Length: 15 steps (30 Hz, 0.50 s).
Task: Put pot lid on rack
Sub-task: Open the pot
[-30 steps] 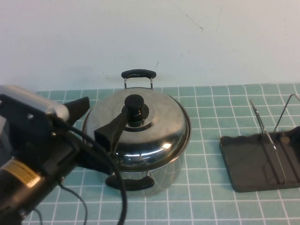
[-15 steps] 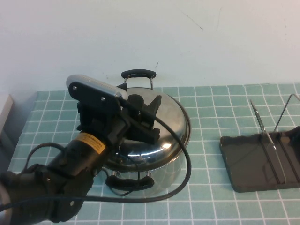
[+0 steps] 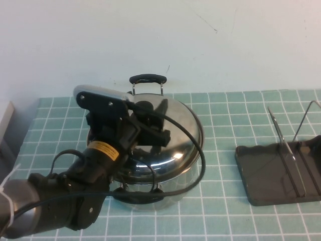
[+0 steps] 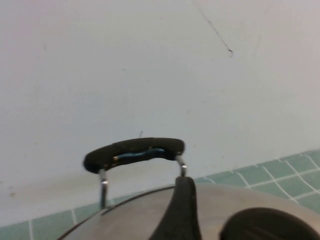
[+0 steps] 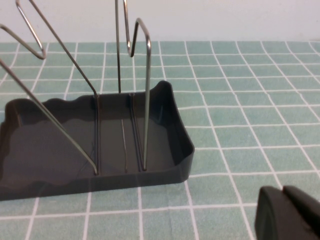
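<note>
Showing on the left arm's black housing is a yellow sticker (image 3: 105,150) with dark print too small to read, and no other writing is appearing anywhere. The left gripper (image 3: 150,126) is sitting over the middle of the pot lid (image 3: 173,131), its black fingers (image 3: 161,136) reaching across the dome at the place of the lid's knob (image 4: 272,225); they are standing wide open, and the left wrist view is catching one finger beside the knob's black edge. The lid is resting on the steel pot (image 3: 178,182), a round, shiny, domed sheet of stainless steel mirroring the arm. The pot is standing on a green tiled tabletop (image 3: 220,211), one black handle (image 3: 147,79) rising behind the lid toward the pale wall (image 3: 225,45) and the other (image 3: 138,195) showing in front of the lid. A black cable (image 3: 195,145) is looping across the lid. Well to the right of the pot, the rack (image 3: 273,175) is lying empty, a dark tray with a wavy rim and thin upright wire loops. The right gripper (image 5: 287,214) is hanging just beside the rack's near corner, a sliver of its black tip showing, its jaws shut.
</note>
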Each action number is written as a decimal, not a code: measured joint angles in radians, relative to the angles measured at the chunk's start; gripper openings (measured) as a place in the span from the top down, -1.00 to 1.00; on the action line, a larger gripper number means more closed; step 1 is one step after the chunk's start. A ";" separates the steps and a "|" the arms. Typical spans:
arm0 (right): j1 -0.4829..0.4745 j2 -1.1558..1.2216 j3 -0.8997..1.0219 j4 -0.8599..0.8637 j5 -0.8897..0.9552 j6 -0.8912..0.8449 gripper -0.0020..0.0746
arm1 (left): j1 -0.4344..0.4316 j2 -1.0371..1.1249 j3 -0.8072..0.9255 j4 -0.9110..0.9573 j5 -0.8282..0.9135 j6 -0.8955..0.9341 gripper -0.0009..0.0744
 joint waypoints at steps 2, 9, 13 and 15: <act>0.000 0.000 0.000 0.000 0.000 0.000 0.95 | 0.000 0.002 -0.001 0.061 0.006 -0.016 -0.57; 0.000 0.000 0.000 0.000 0.000 0.000 0.95 | 0.002 0.003 -0.005 0.060 0.018 -0.025 0.07; 0.000 0.000 0.000 0.000 0.000 0.000 0.95 | 0.002 0.003 -0.007 0.057 0.020 -0.025 0.11; 0.000 0.000 0.000 0.000 0.000 0.000 0.95 | 0.002 0.004 -0.007 0.059 0.012 -0.025 0.11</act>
